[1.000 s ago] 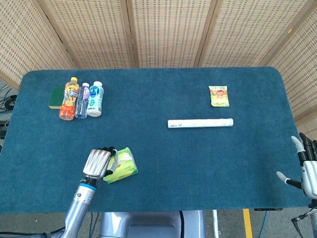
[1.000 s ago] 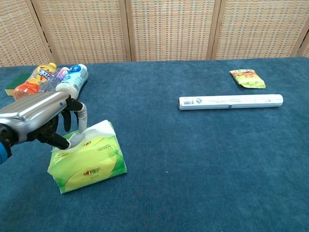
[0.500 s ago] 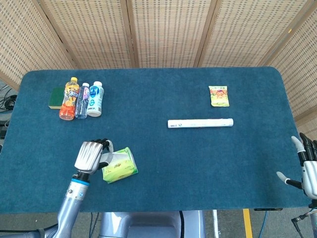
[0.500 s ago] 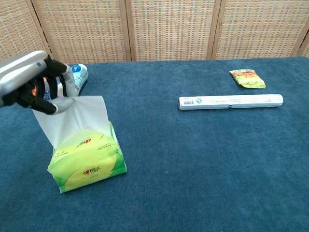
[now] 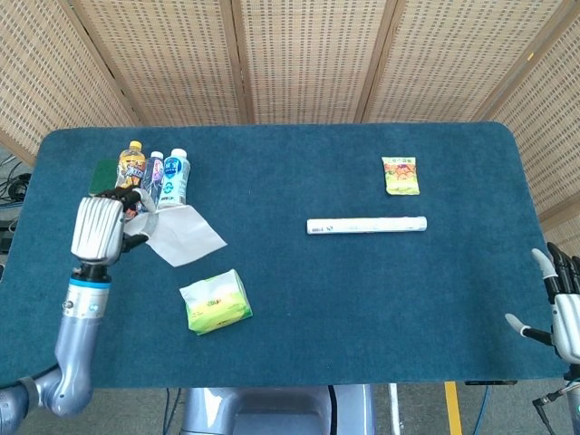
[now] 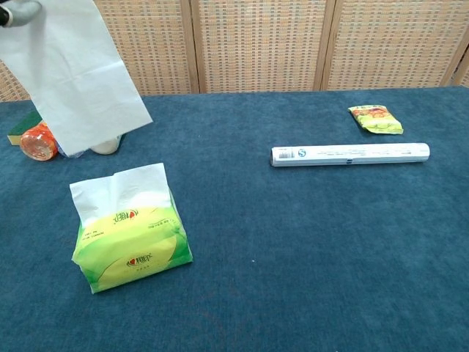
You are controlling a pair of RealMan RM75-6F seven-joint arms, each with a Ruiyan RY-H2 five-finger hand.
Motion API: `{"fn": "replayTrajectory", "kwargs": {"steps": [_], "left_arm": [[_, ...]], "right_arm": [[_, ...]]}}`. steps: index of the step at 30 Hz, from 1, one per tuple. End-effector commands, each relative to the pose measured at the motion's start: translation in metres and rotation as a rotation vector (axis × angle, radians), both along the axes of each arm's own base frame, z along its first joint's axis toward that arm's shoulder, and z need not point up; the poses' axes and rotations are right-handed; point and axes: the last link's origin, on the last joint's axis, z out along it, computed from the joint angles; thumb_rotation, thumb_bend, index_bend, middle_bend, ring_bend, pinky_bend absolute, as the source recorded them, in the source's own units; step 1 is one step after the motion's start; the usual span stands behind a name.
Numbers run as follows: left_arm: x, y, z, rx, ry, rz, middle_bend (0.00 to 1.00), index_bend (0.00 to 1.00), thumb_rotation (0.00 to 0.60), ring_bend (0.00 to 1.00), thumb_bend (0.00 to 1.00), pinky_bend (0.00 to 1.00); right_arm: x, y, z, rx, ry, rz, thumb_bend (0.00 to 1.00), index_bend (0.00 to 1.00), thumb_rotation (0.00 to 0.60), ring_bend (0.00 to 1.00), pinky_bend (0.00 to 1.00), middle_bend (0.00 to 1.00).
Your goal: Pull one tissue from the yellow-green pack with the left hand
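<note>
The yellow-green tissue pack (image 5: 216,303) (image 6: 130,244) lies on the blue table near the front left, with a fresh tissue sticking up from its slot (image 6: 117,192). My left hand (image 5: 101,227) is raised well above and to the left of the pack and pinches one white tissue (image 5: 186,236) (image 6: 69,70), which hangs free in the air, clear of the pack. In the chest view only a sliver of that hand (image 6: 13,11) shows at the top left corner. My right hand (image 5: 562,308) is held above the table's right front edge, fingers spread, holding nothing.
Three bottles (image 5: 152,179) and a green-yellow sponge (image 5: 102,178) lie at the back left, partly behind the hanging tissue in the chest view. A white roll (image 5: 366,224) (image 6: 349,153) lies mid-table, and a snack packet (image 5: 401,175) (image 6: 375,118) beyond it.
My left hand has risen and swung left and back, drawing the tissue fully out of the pack. Another tissue now stands up from the slot. The right hand has not moved.
</note>
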Motion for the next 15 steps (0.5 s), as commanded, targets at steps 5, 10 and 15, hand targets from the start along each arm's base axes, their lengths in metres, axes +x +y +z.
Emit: {"fn": "replayTrajectory", "kwargs": {"steps": [5, 10, 15], "left_arm": [[-0.031, 0.043, -0.006, 0.001, 0.158, -0.059, 0.56, 0.71, 0.6, 0.55, 0.6, 0.61], [-0.064, 0.03, -0.047, -0.122, 0.234, -0.095, 0.56, 0.71, 0.6, 0.55, 0.6, 0.62], [-0.082, 0.012, -0.07, -0.176, 0.254, -0.124, 0.56, 0.71, 0.6, 0.55, 0.59, 0.62]], "right_arm": [[-0.003, -0.004, -0.002, 0.006, 0.002, -0.019, 0.0, 0.0, 0.6, 0.0, 0.0, 0.0], [-0.005, -0.004, -0.001, 0.005, -0.001, -0.023, 0.0, 0.0, 0.6, 0.0, 0.0, 0.0], [-0.004, -0.004, -0.001, 0.006, -0.003, -0.022, 0.0, 0.0, 0.6, 0.0, 0.0, 0.0]]}}
